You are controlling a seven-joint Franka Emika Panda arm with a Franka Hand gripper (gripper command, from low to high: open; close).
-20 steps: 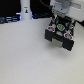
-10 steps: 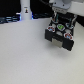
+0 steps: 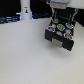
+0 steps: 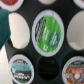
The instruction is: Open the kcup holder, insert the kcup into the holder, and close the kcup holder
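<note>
The kcup holder (image 3: 56,39) is a black box at the exterior view's right, with its drawer (image 3: 65,31) showing rows of round slots and several coloured pod tops. My gripper (image 3: 61,11) hangs directly above the drawer; its fingers are not clear there. In the wrist view the kcup (image 4: 47,30), a pod with a green and white top, sits in a slot of the black drawer (image 4: 30,50), right under the camera. A blurred teal shape (image 4: 4,27) sits at the picture's edge. I cannot tell whether the jaws are open.
A tall white bottle-like object (image 3: 24,11) stands at the back on the exterior view's left. The white table (image 3: 25,55) spreads in front. Other pods (image 4: 20,67) (image 4: 75,67) fill nearby slots, and one dark slot (image 4: 47,69) holds nothing.
</note>
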